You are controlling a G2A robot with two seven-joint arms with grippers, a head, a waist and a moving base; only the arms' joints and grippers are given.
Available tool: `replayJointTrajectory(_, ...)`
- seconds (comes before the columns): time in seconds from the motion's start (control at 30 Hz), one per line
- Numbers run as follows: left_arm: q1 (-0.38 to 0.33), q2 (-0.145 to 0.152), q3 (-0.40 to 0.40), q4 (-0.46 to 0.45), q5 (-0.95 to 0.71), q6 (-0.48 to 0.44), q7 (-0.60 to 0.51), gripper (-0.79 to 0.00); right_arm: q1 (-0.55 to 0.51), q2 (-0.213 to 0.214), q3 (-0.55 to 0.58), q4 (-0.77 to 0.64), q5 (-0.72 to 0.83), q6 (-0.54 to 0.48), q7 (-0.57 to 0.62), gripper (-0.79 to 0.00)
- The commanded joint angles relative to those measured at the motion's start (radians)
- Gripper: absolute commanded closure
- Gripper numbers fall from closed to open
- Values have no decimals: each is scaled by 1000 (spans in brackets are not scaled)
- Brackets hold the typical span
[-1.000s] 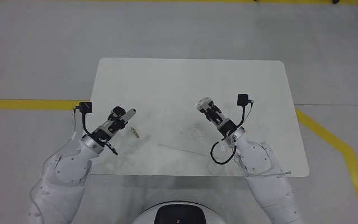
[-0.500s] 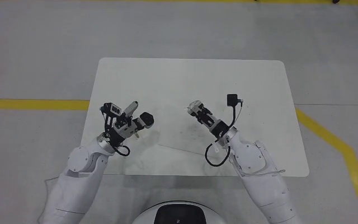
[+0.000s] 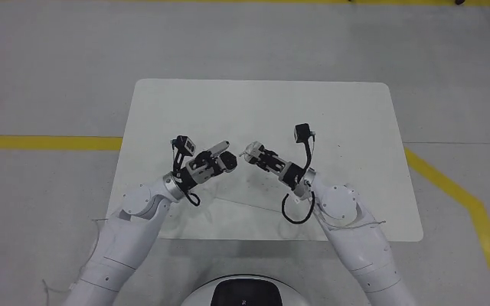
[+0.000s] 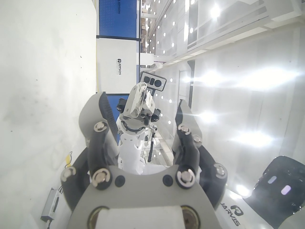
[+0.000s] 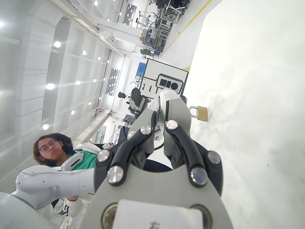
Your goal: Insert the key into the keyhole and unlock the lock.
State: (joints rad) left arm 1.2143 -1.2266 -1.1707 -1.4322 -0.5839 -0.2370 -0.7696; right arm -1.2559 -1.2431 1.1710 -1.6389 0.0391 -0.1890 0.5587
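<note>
Lock's table (image 3: 344,115): white. The lock (image 5: 199,113) lies flat on it, brass body, shackle looking closed, and no claw is touching it

Change: over the last second I watched both arms swing in from well apart of the lock. A small brass thing I take for the lock lay bare just beside the left claw back then. That arm now passes over the spot and hides it from above

Meaning: I judge we are still staging. The lock is not gripped, so no insertion has begun, and one claw will have to steady the lock before the other can feed anything in

Left arm (image 3: 145,203): forearm slants across above the lock, wrist rolled onto its side, held off the table

Right arm (image 3: 337,203): forearm aims toward the lock from the opposite side, also lifted, with the wrist turned

Left gripper (image 4: 141,97): past the lock, spread wide with nothing between its fingers (image 4: 104,113). It faces the other claw nearly tip to tip

Right gripper (image 5: 163,103): near the lock and pointing its way, pressed together

Key: I cannot make it out, so I cannot say whether the right gripper pinches it or where it sits relative to the lock
</note>
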Motion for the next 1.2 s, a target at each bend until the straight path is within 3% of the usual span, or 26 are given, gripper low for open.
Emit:
replayJointTrajectory(0.0,-4,-2,14,-1,25,-13,8,-354,5,-1,-3,6,-2,6,1,0)
replayJointTrajectory(0.3,-3,-8,43,-5,115,-53,56,-292,8,2,0,25,-5,1,17,0)
replayJointTrajectory(0.67,-9,-14,53,1,129,-76,84,0,6,11,23,36,-12,-12,70,0)
replayJointTrajectory(1.17,-17,-16,45,5,188,-89,115,0,23,25,40,60,-12,-41,189,0)
